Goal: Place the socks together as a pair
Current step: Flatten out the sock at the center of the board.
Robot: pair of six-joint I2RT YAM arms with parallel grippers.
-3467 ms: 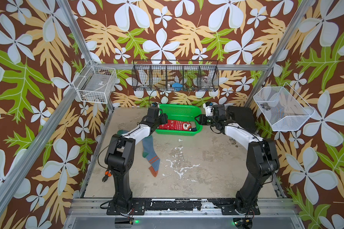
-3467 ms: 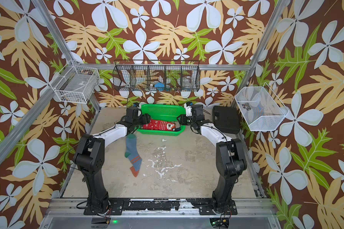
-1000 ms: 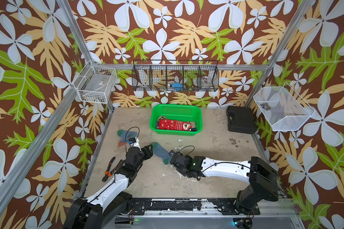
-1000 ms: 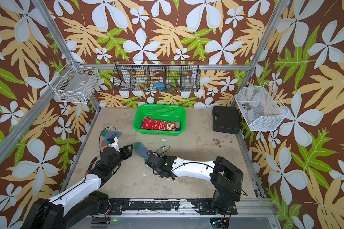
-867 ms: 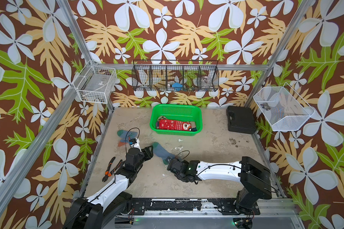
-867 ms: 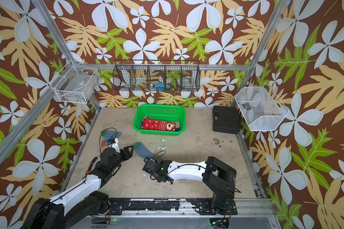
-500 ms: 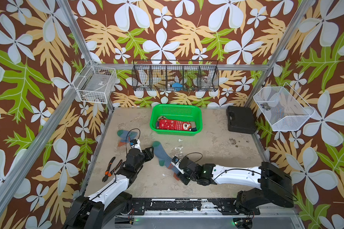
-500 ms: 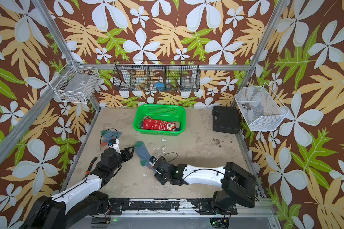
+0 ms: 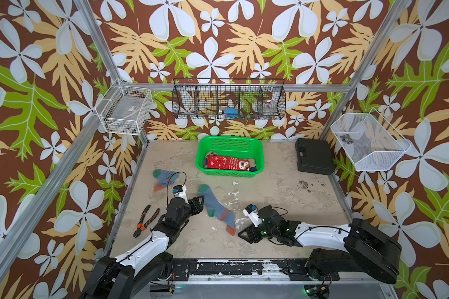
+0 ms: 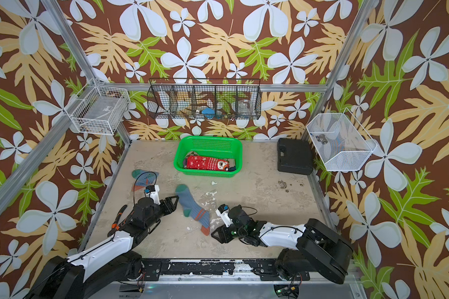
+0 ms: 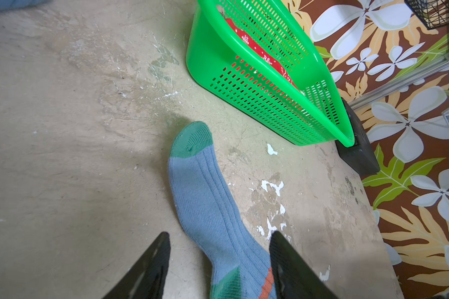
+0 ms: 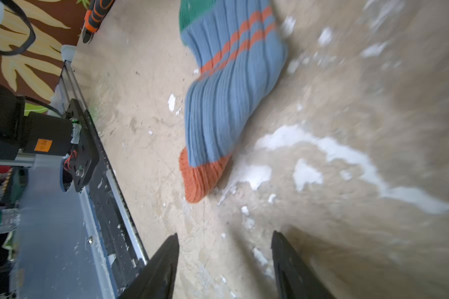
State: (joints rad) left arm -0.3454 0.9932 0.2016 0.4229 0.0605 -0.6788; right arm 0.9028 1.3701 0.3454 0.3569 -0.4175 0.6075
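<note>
My left pincer point(image 9: 200, 204) stood open and empty, its jaws apart over the heel of the blue-grey ribbed sock with green toe and orange stripes point(image 9: 217, 210). That sock lay flat on the mottled beige surface point(image 9: 270, 191) between my two arms; whether a fingertip touched the knit I could not tell. My right pincer point(image 9: 245, 234) was open too, holding nothing, near the orange cuff but clear of it. The matching sock point(image 9: 163, 177) lay crumpled by the far left edge, well apart, so no pair was made yet. I judged the main danger to be a shallow pinch: catching only the top layer would let the soft knit stretch and slip, or drag and bunch. The black cable point(image 9: 178, 174) crossing that crumpled sock in both top views could snag as well.
</note>
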